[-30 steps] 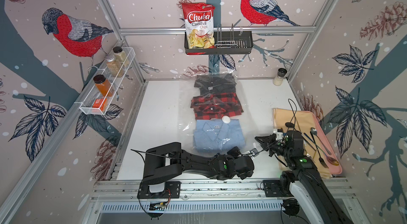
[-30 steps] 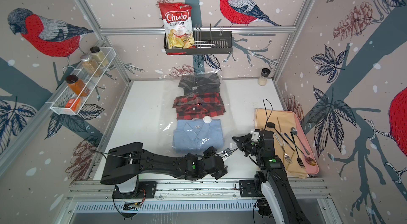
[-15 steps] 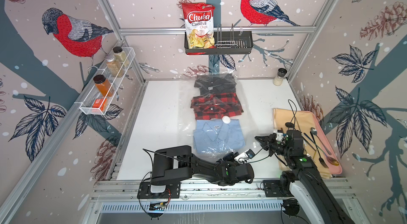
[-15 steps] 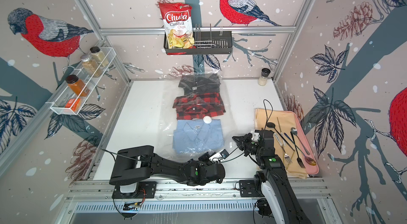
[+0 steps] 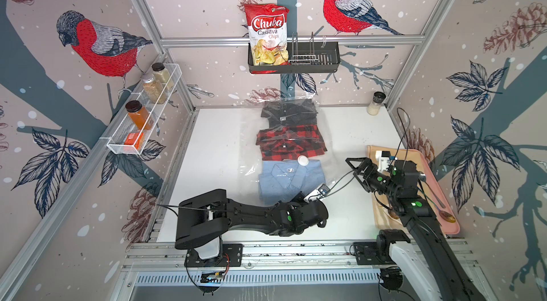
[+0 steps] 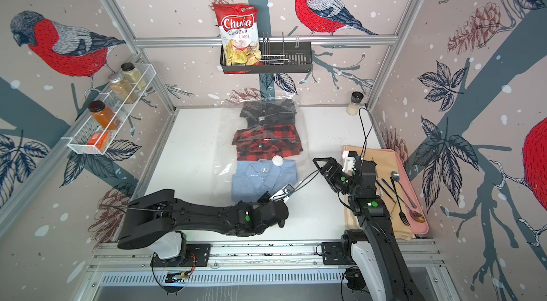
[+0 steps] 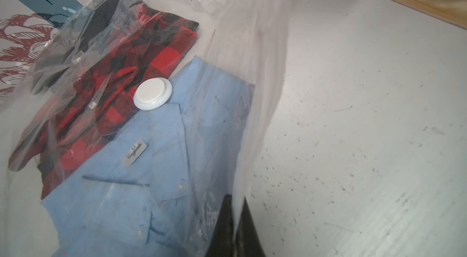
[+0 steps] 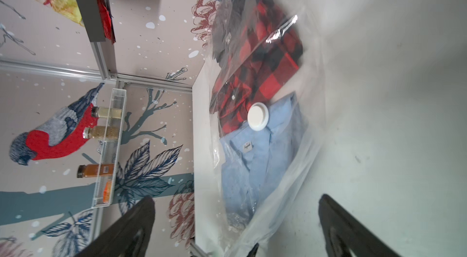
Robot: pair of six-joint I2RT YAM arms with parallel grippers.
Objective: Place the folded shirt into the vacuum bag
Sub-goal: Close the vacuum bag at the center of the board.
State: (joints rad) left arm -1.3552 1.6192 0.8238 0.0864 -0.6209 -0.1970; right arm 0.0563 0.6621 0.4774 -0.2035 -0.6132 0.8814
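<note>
Clear bag (image 7: 227,28) seemingly in left claw (image 7: 236,198)

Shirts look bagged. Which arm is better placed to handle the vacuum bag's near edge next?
Left, probably. The left end effector is shut on the vacuum bag film beside the blue shirt, so it controls that edge. The right end effector stands open, gripping nothing.

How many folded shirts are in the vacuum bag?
3: black shirt at the far end, red plaid shirt in the middle, light blue shirt nearest. None seems hidden.
</note>
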